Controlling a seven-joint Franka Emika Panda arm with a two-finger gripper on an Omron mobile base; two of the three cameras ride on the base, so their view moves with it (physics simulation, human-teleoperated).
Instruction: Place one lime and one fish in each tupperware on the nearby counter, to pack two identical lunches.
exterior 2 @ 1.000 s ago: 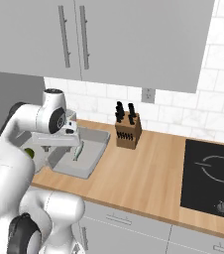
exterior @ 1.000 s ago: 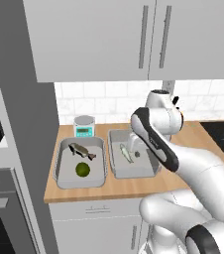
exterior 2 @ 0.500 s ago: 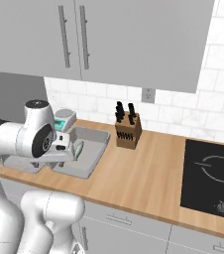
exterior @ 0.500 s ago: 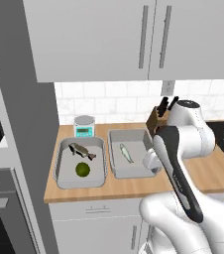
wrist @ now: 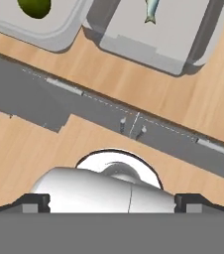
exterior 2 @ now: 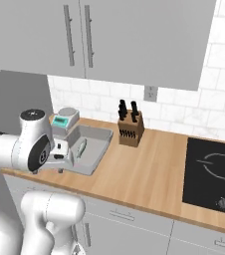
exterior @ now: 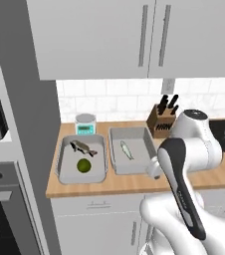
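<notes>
Two light-grey tupperware tubs sit side by side on the wooden counter [exterior: 134, 182]. The left tupperware [exterior: 64, 172] holds a dark fish [exterior: 83, 148] and a lime [exterior: 83, 166]. In the right tupperware [exterior: 140, 169] lies a pale fish [exterior: 127, 149]. My gripper [exterior: 153, 168] hangs empty over the counter's front edge, just in front of the right tupperware. In the hand view the gripper [wrist: 112, 202] is wide open. The lime [wrist: 34, 6], the left tupperware [wrist: 39, 34], the right tupperware [wrist: 153, 47] and the pale fish's tail [wrist: 151, 11] lie at the top.
A teal-faced scale [exterior: 85, 124] stands behind the left tub. To the right are a knife block [exterior: 164, 119] against the tiled wall and a black stovetop [exterior 2: 214, 169]. Wall cabinets hang overhead. An oven column [exterior: 5, 199] closes the left side.
The hand has drawn back from above the right tub to the counter's front edge, and the elbow has swung right. The jaws stayed open. Fish and lime have not moved.
</notes>
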